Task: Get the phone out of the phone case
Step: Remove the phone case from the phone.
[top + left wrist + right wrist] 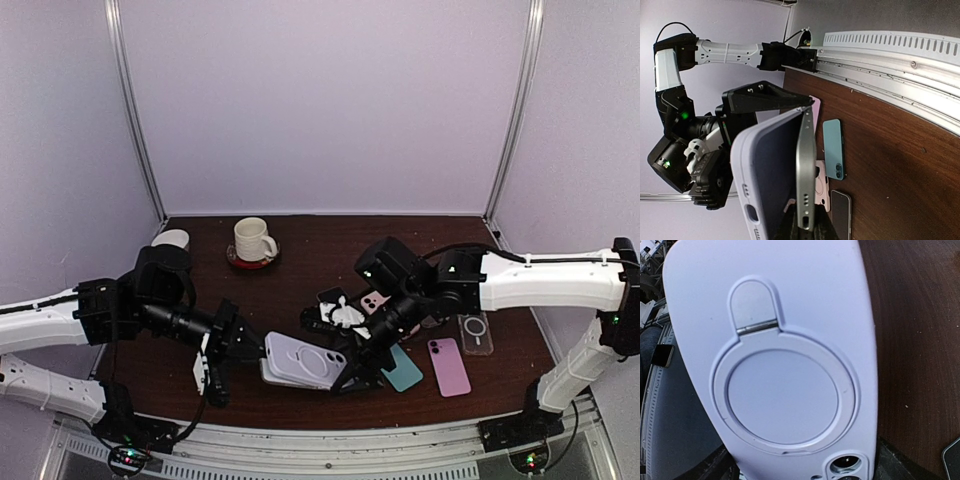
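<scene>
The phone [806, 165] shows its grey metal edge, one short end pinched between the fingers of my left gripper [806, 227], which is shut on it. The lavender phone case [747, 175] is peeled away from the phone at that end and still meets it at the far end. In the top view the case [310, 358], with its ring stand up, lies over the phone between my left gripper [222, 352] and right gripper [372, 348]. The case back [790, 315] fills the right wrist view. My right gripper [800, 470] straddles its camera end, jaws wide and closing on both sides.
A mug [252, 240] on a coaster and a white cup [172, 238] stand at the back left. A teal phone [403, 370], a pink phone [449, 365], a clear case [475, 333], a pink case and a black phone lie to the right. A metal rail [890, 65] borders the near edge.
</scene>
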You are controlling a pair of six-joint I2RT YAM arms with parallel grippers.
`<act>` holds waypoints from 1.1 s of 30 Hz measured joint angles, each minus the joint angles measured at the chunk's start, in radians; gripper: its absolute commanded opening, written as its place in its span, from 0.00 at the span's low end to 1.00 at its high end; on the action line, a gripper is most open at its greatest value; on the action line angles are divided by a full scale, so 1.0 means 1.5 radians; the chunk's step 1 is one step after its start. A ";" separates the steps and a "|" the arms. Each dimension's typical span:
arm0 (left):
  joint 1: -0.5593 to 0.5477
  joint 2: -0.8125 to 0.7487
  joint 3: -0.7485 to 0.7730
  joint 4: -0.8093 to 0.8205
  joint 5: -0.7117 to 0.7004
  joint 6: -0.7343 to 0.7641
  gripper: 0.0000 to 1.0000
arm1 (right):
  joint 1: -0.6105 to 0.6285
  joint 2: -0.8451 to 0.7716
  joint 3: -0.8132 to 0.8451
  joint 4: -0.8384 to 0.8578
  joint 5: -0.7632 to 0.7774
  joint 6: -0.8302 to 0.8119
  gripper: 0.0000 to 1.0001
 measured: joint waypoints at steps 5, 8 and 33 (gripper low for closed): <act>0.000 0.000 -0.001 0.000 0.006 0.000 0.00 | -0.003 -0.003 -0.003 0.001 -0.004 0.000 0.73; -0.001 -0.001 -0.001 0.001 0.008 0.000 0.00 | -0.004 -0.006 -0.007 0.003 -0.008 0.001 0.73; 0.021 -0.045 -0.011 0.048 -0.040 -0.011 0.00 | -0.029 -0.182 -0.168 0.128 0.075 0.099 0.75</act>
